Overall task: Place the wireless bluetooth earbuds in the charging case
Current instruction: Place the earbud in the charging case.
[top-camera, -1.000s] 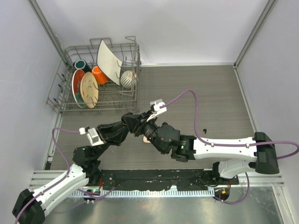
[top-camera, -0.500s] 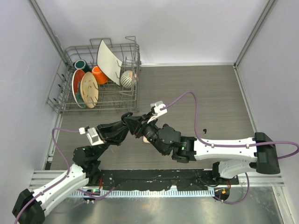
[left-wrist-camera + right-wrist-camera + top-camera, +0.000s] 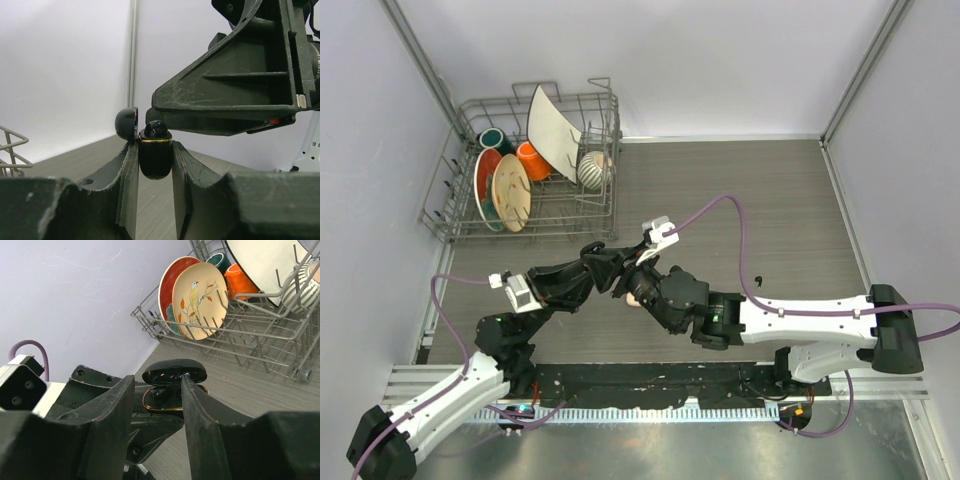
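The black charging case, gold-rimmed, stands upright with my left gripper shut on it; its lid is flipped open. A black earbud sits in the case's top, also seen as the dark earbud under the lid. My right gripper hovers just over the case with jaws apart and nothing between them. In the top view both grippers meet mid-table. Another small black earbud lies on the table to the right. A cream object shows under the right wrist.
A wire dish rack with plates, cups and a bowl stands at the back left, also visible past the right fingers as the rack. Grey walls bound the wooden table on three sides.
The right gripper's jaws have parted over the case, and the right arm has eased slightly back toward its base. The left gripper still holds the case in place.
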Tool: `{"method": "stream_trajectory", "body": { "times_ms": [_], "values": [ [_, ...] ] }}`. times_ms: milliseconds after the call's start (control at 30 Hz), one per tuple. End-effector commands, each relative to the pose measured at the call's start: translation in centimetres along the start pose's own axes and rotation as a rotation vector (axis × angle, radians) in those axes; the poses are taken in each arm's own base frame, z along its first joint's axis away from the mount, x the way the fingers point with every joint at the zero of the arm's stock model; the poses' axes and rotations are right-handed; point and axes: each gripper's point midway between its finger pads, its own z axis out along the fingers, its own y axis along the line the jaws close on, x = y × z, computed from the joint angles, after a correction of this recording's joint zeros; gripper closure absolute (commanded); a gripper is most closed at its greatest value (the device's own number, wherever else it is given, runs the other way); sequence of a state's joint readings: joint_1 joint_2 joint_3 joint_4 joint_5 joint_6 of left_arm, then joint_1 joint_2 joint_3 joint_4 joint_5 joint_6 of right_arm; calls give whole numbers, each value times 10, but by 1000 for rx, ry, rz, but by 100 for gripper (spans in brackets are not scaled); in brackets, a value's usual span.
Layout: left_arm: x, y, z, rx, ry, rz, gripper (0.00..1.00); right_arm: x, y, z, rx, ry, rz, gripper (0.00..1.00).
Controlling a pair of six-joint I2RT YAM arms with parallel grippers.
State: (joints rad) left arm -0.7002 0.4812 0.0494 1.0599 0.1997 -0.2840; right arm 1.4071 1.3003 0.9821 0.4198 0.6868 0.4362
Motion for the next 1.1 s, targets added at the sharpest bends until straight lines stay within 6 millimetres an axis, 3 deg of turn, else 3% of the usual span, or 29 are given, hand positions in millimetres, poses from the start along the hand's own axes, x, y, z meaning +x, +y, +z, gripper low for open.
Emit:
{"method": "stream_trajectory", "body": {
  "times_ms": [0, 133, 333, 467, 667, 700, 833, 933, 967, 1067],
  "values": [
    [-35, -6, 7, 26, -117, 26, 100, -32, 11, -5, -3, -40, 17, 50],
    [-31, -9, 8, 43, -93, 17, 100, -50, 18, -10, -27, -62, 29, 39],
    [-29, -9, 5, 40, -88, 14, 100, -94, 26, -30, -94, -119, 22, 38],
    [-28, -7, 2, 27, -82, 24, 100, -110, 6, -42, -23, -137, -9, 37],
    [-29, -9, -1, 31, -80, 30, 100, -127, -84, -70, 366, -168, -125, 23],
    [-30, -10, -1, 36, -81, 32, 100, -122, -101, -75, 413, -136, -175, 22],
    [-31, -10, -2, 38, -78, 35, 100, -129, -150, -90, 518, -102, -186, 20],
    [-31, -13, -2, 53, -68, 39, 100, -131, -197, -98, 653, -44, -230, 21],
    [-32, -14, -2, 57, -72, 40, 100, -141, -215, -101, 720, -46, -225, 20],
    [-37, -16, -3, 61, -95, 41, 100, -119, -242, -95, 761, 126, -276, 20]
  ]
}}
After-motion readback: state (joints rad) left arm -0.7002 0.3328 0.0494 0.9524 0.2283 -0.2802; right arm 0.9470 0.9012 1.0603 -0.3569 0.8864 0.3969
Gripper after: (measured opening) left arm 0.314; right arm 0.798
